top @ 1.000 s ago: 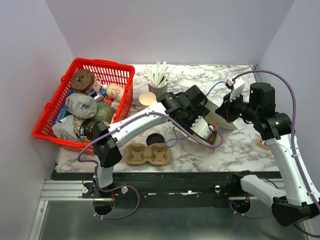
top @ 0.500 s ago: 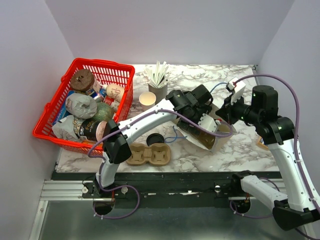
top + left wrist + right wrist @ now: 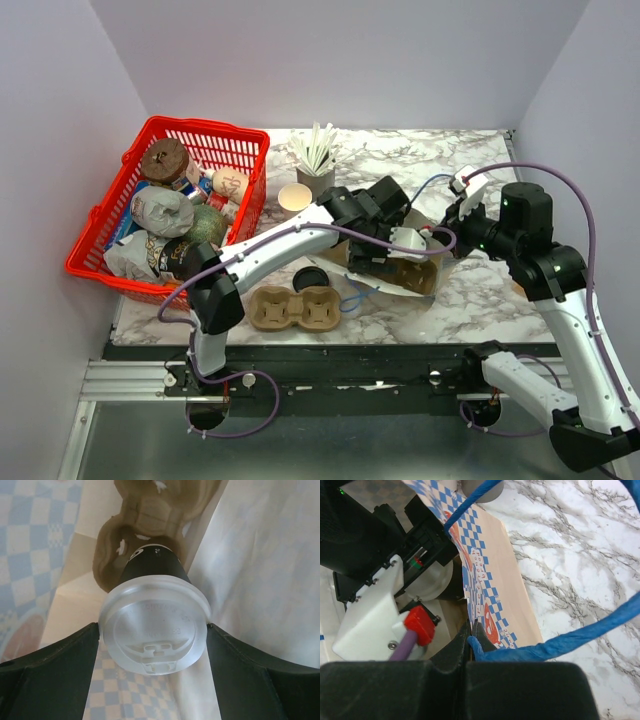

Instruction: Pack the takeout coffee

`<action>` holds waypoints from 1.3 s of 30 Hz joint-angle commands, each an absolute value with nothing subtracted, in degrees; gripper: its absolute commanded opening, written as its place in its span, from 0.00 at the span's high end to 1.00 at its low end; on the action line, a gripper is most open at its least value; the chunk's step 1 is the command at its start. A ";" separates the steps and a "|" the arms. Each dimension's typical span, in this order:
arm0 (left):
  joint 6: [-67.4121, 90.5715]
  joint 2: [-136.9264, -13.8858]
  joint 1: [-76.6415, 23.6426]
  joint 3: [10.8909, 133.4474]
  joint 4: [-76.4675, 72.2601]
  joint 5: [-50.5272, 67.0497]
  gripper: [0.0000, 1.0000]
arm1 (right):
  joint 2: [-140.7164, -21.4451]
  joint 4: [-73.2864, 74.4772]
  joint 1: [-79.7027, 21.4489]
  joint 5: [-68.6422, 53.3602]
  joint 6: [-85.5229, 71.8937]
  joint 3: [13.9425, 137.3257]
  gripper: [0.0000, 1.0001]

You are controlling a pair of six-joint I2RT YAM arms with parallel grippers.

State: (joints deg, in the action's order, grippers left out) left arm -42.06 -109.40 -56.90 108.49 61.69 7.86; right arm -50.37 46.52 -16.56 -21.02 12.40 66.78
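The takeout coffee point(image 3: 155, 635), a dark cup with a white lid, points lid-first at the left wrist camera. Its base rests in a brown pulp carrier point(image 3: 150, 510) deep inside the paper bag point(image 3: 260, 570). My left gripper point(image 3: 152, 626) is shut on it, one finger touching each side of the lid. From above, the left gripper point(image 3: 400, 262) reaches into the bag's mouth point(image 3: 425, 275) and hides the cup. My right gripper point(image 3: 472, 630) is shut on the bag's blue handle point(image 3: 560, 640), beside the checked bag point(image 3: 495, 580); the cup's lid point(image 3: 434, 582) shows there.
A red basket point(image 3: 110, 235) full of food items stands at the left. A second pulp carrier point(image 3: 296, 308) and a round black lid point(image 3: 310, 278) lie near the front edge. A cream cup point(image 3: 294, 197) and a stirrer holder point(image 3: 316, 160) stand behind the left arm.
My left gripper has swung down and gone further into the bag with the cup. The bag has tipped lower, with its mouth toward the left arm. The right gripper keeps hold of the handle.
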 commanded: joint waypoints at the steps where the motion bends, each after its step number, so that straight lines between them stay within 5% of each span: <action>1: -41.91 -101.71 -56.42 99.17 51.96 9.41 1.00 | -50.36 47.55 -17.23 -21.26 11.25 66.18 1.00; 10: -58.79 -100.63 -55.81 95.98 47.99 9.31 1.00 | -50.89 48.43 -17.31 -23.64 11.51 68.11 0.99; 39: -76.81 -105.38 -55.72 97.99 55.36 6.77 1.00 | -51.50 46.23 -18.54 -23.47 9.14 69.26 1.00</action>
State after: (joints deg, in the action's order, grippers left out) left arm -70.78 -104.20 -55.83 95.98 51.05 8.05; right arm -51.13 46.57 -18.06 -23.64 10.48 67.61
